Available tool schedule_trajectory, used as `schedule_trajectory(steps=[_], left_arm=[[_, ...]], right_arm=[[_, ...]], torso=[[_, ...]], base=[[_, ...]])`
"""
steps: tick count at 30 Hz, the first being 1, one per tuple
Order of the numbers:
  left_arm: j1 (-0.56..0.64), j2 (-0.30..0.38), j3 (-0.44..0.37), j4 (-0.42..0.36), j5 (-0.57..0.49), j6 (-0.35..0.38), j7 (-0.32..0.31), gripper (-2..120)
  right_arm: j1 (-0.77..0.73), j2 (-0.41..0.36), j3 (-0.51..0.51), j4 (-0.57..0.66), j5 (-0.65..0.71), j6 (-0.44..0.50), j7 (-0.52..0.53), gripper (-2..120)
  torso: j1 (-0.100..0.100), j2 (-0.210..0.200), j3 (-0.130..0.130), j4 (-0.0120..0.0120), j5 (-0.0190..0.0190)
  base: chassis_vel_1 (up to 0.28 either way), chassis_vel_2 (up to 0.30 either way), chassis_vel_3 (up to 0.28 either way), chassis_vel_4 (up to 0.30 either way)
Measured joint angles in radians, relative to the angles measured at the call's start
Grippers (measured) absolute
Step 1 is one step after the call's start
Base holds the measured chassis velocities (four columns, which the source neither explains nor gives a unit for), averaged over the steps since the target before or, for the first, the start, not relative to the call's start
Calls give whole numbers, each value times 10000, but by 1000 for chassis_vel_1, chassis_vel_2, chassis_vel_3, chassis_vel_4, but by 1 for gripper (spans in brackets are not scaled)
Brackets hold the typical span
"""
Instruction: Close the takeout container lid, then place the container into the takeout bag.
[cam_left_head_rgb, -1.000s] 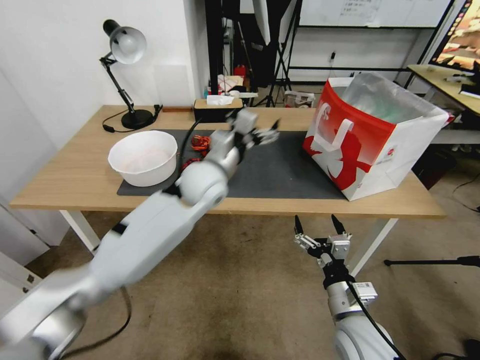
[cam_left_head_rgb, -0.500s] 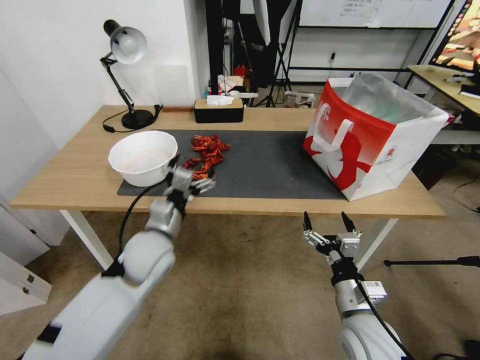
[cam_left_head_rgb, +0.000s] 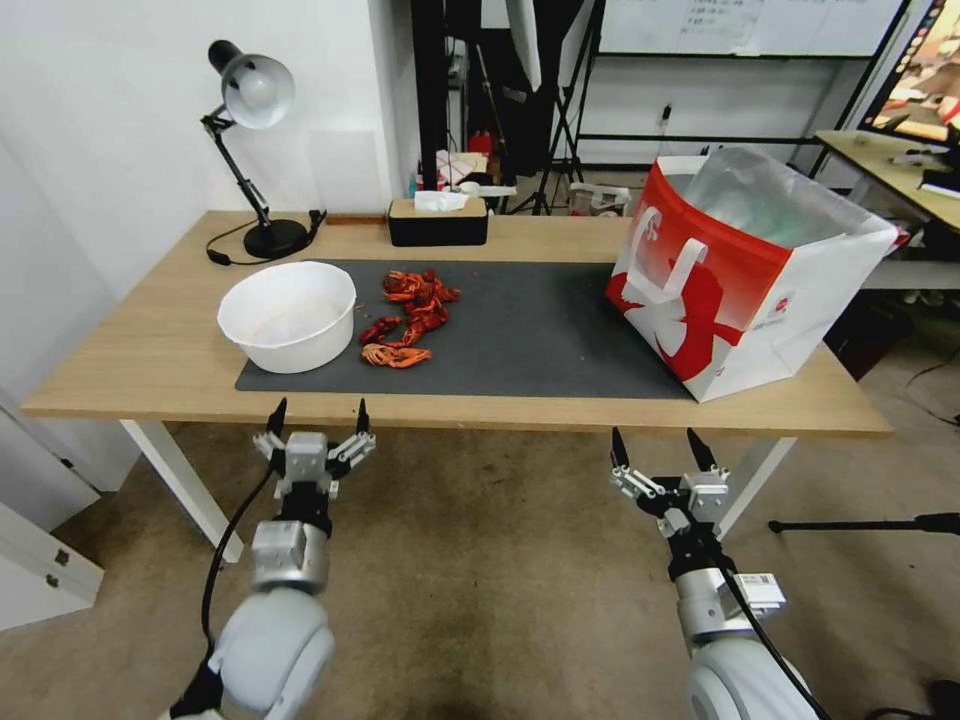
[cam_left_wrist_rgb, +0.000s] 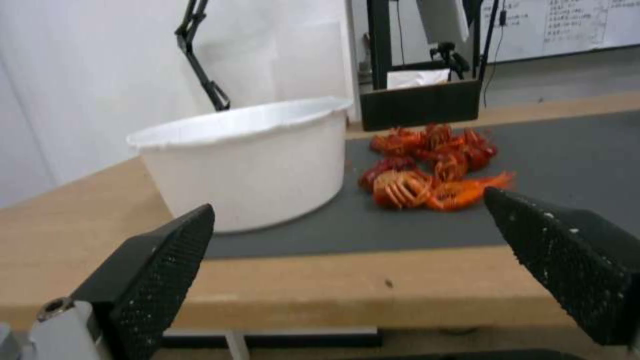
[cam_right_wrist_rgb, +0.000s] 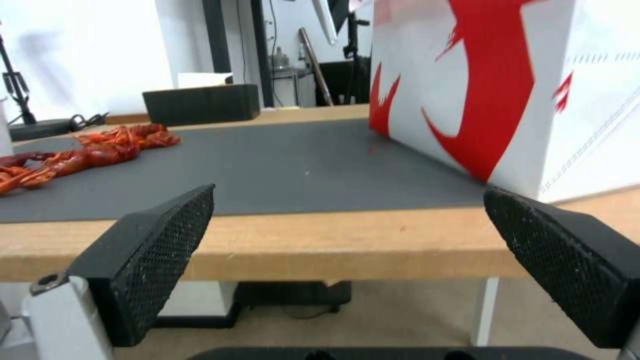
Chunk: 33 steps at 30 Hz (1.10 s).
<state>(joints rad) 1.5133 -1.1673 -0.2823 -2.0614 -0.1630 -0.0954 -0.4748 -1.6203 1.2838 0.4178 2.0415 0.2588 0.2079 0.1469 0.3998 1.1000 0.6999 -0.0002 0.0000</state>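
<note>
A long wooden counter carries a dark rectangular mat along its middle. On the mat's left end stands a round white plastic bowl, and just to its right lies a heap of red cooked crayfish, near the bowl but apart from it. Behind the mat, near the counter's back edge, sits a black tissue box with a wooden top, and left of that, at the back left corner, a black jointed desk lamp. The large red-and-white paper takeout bag stands upright on the counter's right end, its near corner overlapping the mat. Below the counter's front edge the left claw hangs before the bowl, the right claw before the bag, both over the floor.
</note>
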Motion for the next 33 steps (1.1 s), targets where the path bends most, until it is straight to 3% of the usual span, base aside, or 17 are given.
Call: schedule_trajectory(steps=[7, 33], left_arm=[[461, -253, 38, 142, 339, -40, 5, 100], [442, -281, 96, 197, 307, -23, 17, 100]], right_arm=[[-31, 81, -155, -89, 61, 6, -23, 100], [-48, 90, -177, -89, 49, 3, -28, 100]], torso=[[0, 0, 0, 2, 0], [2, -1, 0, 2, -1]], base=[[0, 0, 0, 0], [0, 0, 0, 0]])
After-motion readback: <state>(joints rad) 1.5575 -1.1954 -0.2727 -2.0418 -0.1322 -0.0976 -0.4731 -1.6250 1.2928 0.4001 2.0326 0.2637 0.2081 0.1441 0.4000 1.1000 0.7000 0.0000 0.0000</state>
